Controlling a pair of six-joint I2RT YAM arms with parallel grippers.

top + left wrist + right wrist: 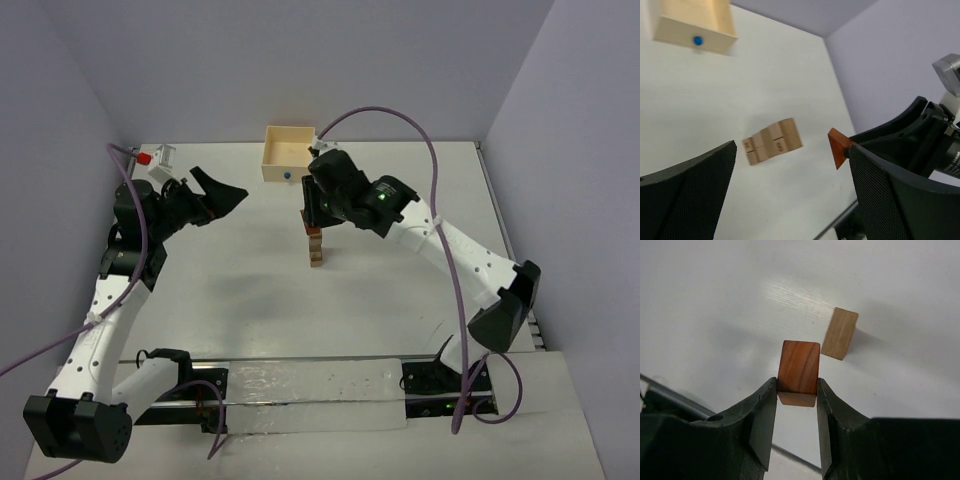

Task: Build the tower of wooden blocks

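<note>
The tower (316, 252) is a short upright stack of tan wood blocks mid-table, also in the left wrist view (772, 141); its top face (840, 333) shows in the right wrist view. My right gripper (313, 212) hovers just above it, shut on a reddish-brown wood block (799, 367) that sticks out past its fingertips (796, 390). The same block (839, 146) shows from the left wrist, apart from the stack. My left gripper (228, 194) is drawn back to the left, well away from the tower, jaws wide open (792, 167) with nothing between them.
A pale square wooden box (275, 172) with a blue dot stands at the back of the table, behind the tower, and appears in the left wrist view (695, 27). A black rail (300, 385) runs along the near edge between the arm bases.
</note>
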